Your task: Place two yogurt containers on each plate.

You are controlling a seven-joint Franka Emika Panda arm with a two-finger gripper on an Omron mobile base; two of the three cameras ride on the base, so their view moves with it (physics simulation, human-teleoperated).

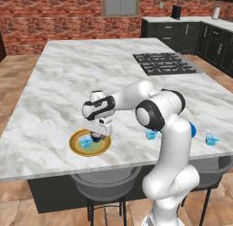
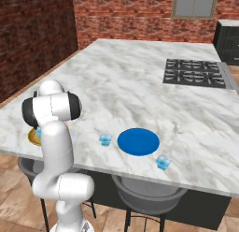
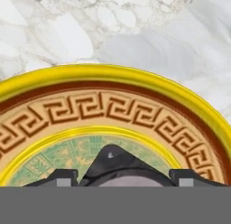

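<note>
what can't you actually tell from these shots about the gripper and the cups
- Gripper jaws: left base view, too small; hand view cuts the fingertips at its bottom, so grip or release on the dark cup is unclear.
- Yellow-rimmed plate: right base view, mostly behind the arm.
- Blue plate: left base view, a sliver shows past the arm.
- Pale blue cup on the yellow-rimmed plate: too small for detail.

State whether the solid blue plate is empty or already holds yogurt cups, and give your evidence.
Empty. The blue plate shows a bare surface; two pale blue cups stand on the marble counter beside it, not on it.
</note>
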